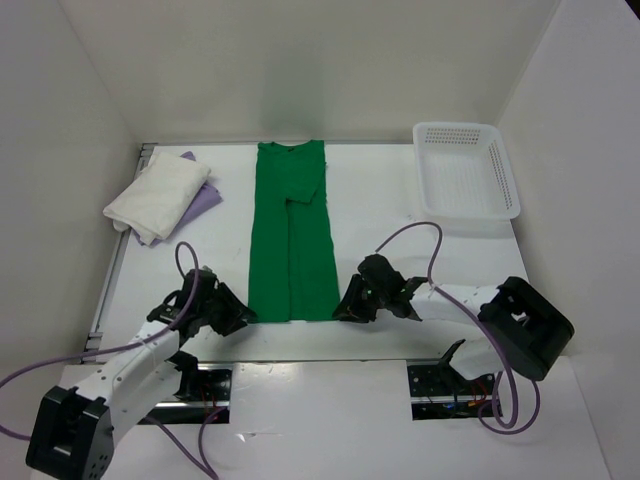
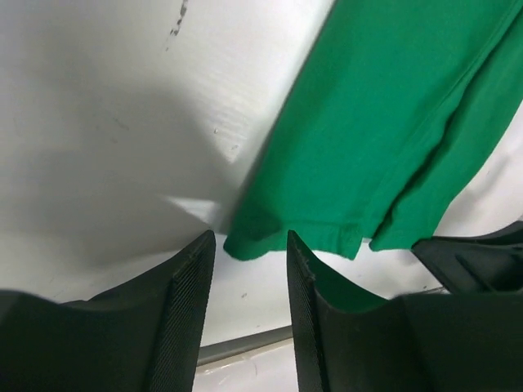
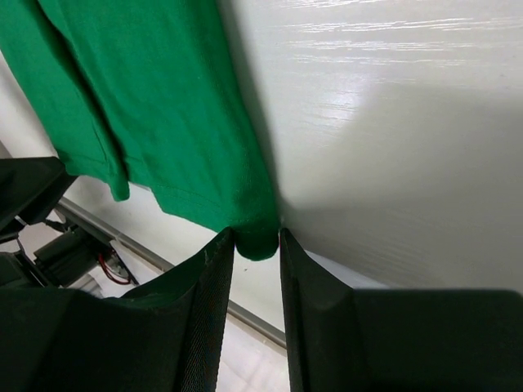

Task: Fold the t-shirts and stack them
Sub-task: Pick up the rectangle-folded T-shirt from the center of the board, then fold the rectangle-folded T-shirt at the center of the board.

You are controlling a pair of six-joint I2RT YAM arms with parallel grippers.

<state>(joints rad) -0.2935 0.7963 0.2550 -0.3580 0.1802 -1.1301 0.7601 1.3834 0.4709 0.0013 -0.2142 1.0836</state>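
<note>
The green t-shirt [image 1: 290, 230] lies on the table folded lengthwise into a long strip, collar at the far end. My left gripper [image 1: 240, 316] is at its near left corner. In the left wrist view that corner [image 2: 253, 238] sits between the open fingertips of the left gripper [image 2: 249, 241], with a small gap on the left. At the near right corner is my right gripper [image 1: 345, 308]. In the right wrist view the right gripper [image 3: 256, 237] has the green hem corner [image 3: 257, 241] between its open fingertips. The white t-shirt [image 1: 155, 192] lies folded on the lavender t-shirt [image 1: 205, 200] at the back left.
A white perforated basket [image 1: 465, 170] stands at the back right corner. White walls enclose the table on three sides. A metal rail [image 1: 110, 290] runs along the left edge. Cables loop above both arms near the front edge.
</note>
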